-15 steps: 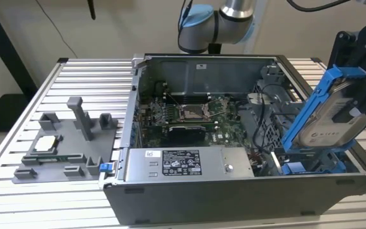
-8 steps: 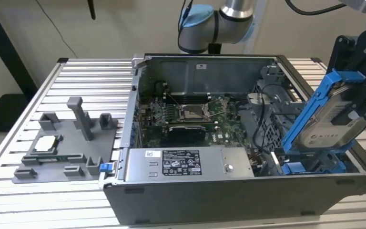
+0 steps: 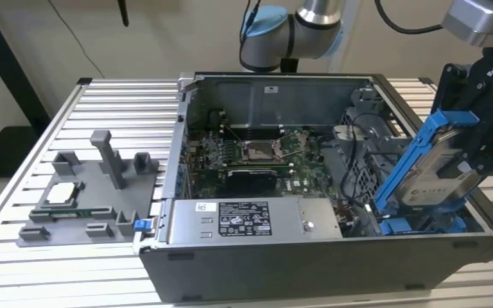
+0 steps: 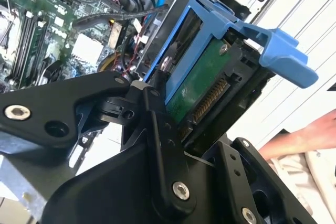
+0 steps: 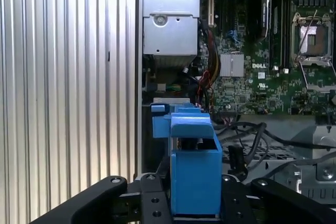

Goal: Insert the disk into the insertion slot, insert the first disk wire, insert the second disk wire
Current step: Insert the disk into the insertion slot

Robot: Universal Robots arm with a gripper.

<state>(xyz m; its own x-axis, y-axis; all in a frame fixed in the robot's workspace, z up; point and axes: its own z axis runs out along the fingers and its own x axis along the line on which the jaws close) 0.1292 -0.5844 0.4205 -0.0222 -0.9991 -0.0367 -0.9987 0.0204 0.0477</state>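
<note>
While the gripper point(image 3: 467, 160) is pinching the disk point(image 3: 439, 183) from 2 opposite sides, the disk is hanging tilted over the case point(image 3: 315, 282) at the exterior view's right end, with its lower end pointing down to the slot point(image 3: 405, 226). I am judging that this lower end is just reaching the blue rails of the slot, but I cannot tell if it is touching them. So step 1 of 3 is in work and not finished, because the disk is not lying flat in the slot.

In the second wrist view the fingers point(image 4: 157, 124) are pressing on the disk just below its blue carrier point(image 4: 247, 35). The connector row point(image 4: 210, 103) is standing bare, with no wire in it. Black cables point(image 5: 262, 135) are lying loose in the case near the slot, and I cannot say which of them are the 2 disk wires. Both wire steps are not yet done. A person's arm point(image 4: 307, 135) is showing outside the case.
</note>
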